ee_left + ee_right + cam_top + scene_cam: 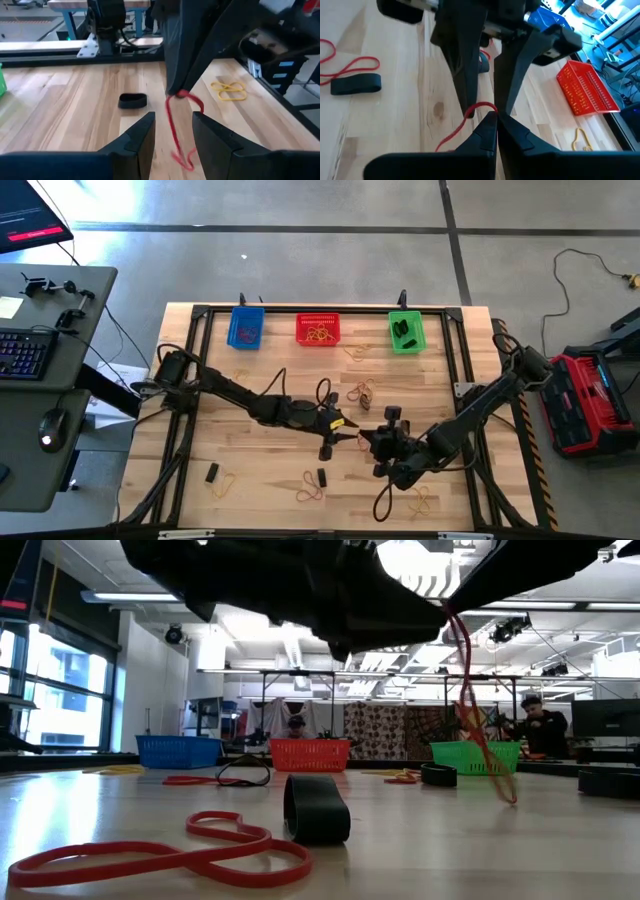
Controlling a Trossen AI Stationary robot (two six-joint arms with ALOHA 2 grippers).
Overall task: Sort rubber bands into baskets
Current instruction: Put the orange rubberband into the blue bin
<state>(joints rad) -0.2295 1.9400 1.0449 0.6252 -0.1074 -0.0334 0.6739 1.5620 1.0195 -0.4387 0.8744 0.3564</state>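
Both grippers meet near the middle of the wooden table (pixel 250 500), tips almost touching. Right gripper (pixel 492 118), reaching in from the right side, has its fingers pressed together on the top of a thin red rubber band (pixel 480 107); the band hangs down from that pinch as a long loose loop, its lower end near the tabletop in the low view. Left gripper (pixel 172 131), reaching in from the left side, faces it with its two fingers parted, one on each side of the hanging red band (pixel 176 125), not squeezing it. Along the far edge of the table stand three small mesh baskets in a row: a blue basket (pixel 246 328) on the left, a red basket (pixel 318 330) in the middle with thin bands inside, and a green basket (pixel 406 331) on the right with dark pieces inside. Loose bands lie scattered on the wood: a short thick dark band (pixel 316 808) stands on its edge near the front, a red band twisted into a figure-eight (pixel 165 857) lies flat just in front of it, and a yellow band (pixel 228 90) lies off to one side. More thin tan and orange loops lie near the table's front edge and between the arms and the baskets.
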